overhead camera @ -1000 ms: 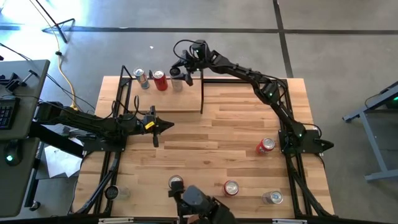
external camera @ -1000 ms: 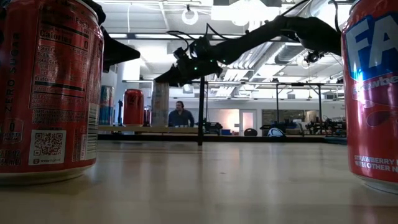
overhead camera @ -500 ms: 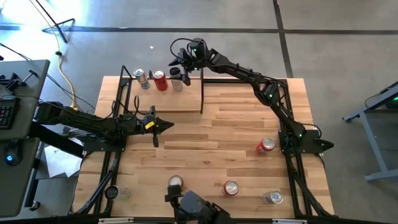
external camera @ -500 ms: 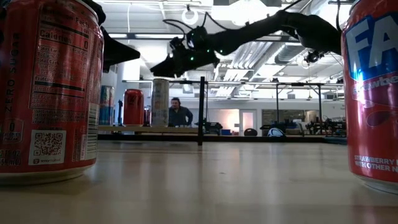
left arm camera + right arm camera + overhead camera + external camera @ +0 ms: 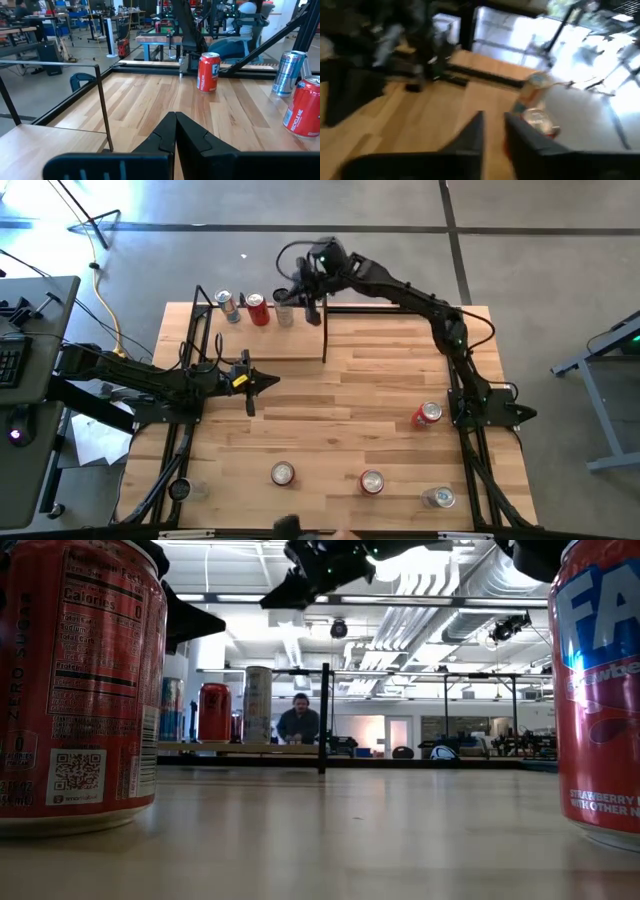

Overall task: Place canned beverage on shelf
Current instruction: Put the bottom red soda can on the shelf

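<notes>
My right gripper (image 5: 303,293) hangs above the far end of the shelf (image 5: 300,340), fingers nearly together with only a thin gap and nothing held. The pale can (image 5: 284,313) stands upright on the shelf beside a red can (image 5: 258,309). My left gripper (image 5: 268,382) waits closed and empty over the table (image 5: 340,410)

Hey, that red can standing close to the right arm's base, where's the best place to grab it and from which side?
Probably grip the red can around the middle of its round side wall, coming in level from the open tabletop side. It stands upright and apart from the other cans, with bare boards on that side, while the right arm's base crowds the other.
</notes>
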`<act>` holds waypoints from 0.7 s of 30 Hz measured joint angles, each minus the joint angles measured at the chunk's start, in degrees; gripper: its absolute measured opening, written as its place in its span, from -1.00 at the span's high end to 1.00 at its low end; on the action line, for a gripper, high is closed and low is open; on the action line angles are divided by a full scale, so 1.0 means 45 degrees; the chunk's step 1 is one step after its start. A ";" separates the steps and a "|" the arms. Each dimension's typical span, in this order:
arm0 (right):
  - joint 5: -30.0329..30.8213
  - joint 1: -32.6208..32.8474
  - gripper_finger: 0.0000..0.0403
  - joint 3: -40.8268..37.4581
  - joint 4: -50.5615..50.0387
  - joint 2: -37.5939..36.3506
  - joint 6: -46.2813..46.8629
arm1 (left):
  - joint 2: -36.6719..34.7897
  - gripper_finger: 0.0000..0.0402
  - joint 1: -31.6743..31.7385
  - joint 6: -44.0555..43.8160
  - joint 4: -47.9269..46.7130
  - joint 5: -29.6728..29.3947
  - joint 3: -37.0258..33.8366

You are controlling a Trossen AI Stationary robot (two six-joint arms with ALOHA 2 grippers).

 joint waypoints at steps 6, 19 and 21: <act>0.0870 0.1114 0.91 -0.1734 0.1660 -0.0015 0.0336 | 0.0000 1.00 0.0000 0.0120 -0.0004 0.0000 0.0004; 0.5603 0.3312 1.00 -1.1109 1.0119 -0.3787 0.3113 | 0.0000 1.00 -0.0010 0.0119 -0.0193 0.0748 0.0003; 0.6695 0.3871 1.00 -1.2565 1.0666 -0.4787 0.3496 | 0.0000 1.00 -0.0010 0.0128 -0.0187 0.0951 0.0005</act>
